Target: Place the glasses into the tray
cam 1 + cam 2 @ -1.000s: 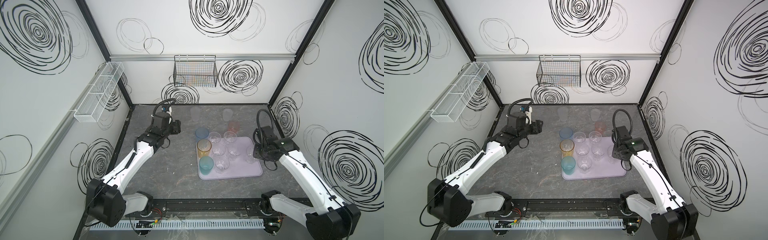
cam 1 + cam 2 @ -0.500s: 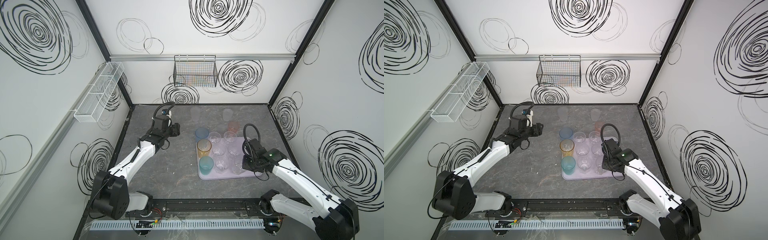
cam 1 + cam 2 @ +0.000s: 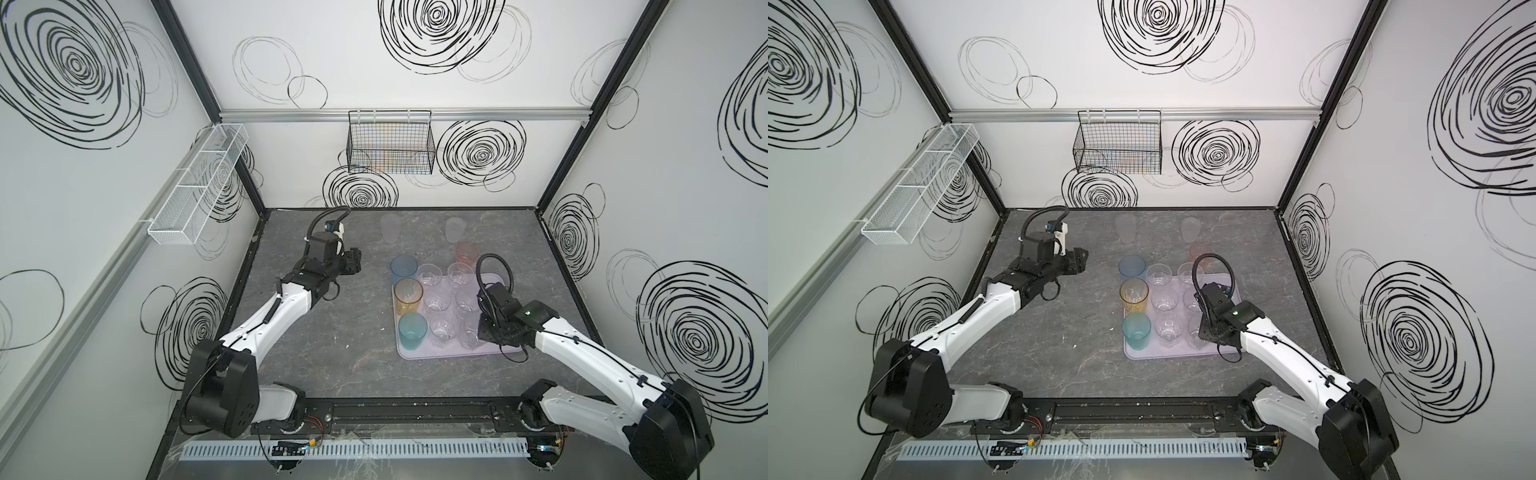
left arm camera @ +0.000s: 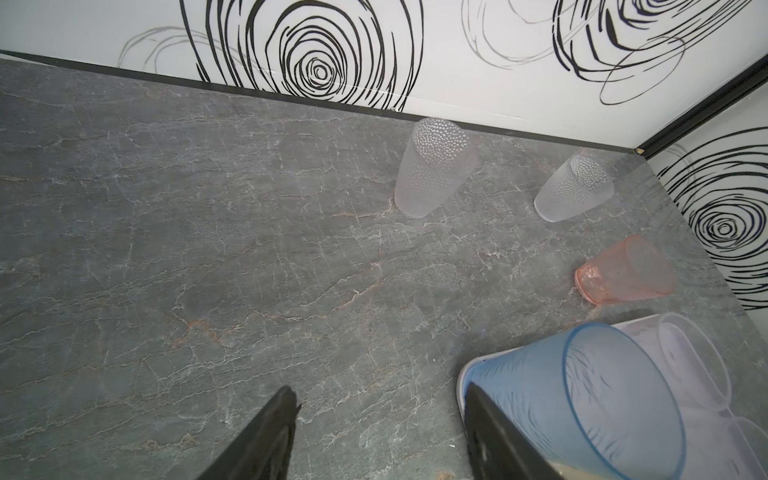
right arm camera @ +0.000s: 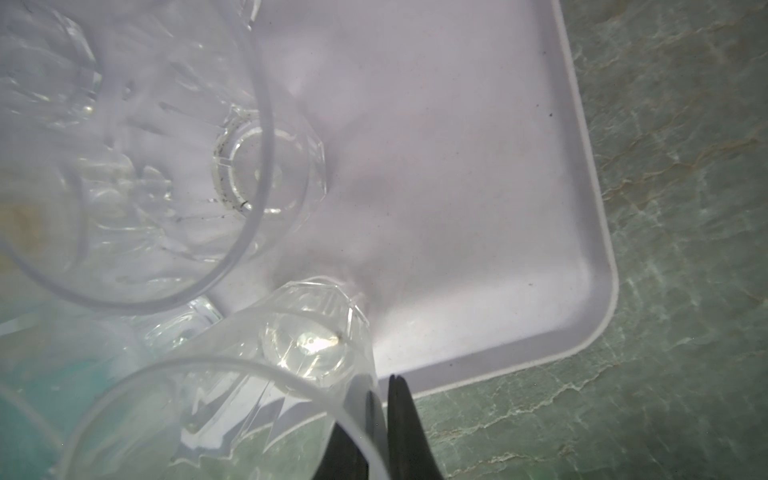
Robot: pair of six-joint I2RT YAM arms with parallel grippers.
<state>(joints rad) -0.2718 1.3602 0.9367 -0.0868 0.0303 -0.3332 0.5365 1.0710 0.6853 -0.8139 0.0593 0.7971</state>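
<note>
Right claw (image 5: 380,390) pinched on glass (image 5: 307,345) wall, at tray (image 5: 457,166) edge; left claw (image 4: 378,388) open, empty. Glass judged light, slick, rigid; best taken by rim.

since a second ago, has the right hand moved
yes, the right hand, pinching a clear glass, moved from the tray's right edge inward, toward its near edge

arms (image 3: 270,320): white shells, black joints | cables (image 3: 332,210): black (looped) | fingers (image 4: 266,436): black
</note>
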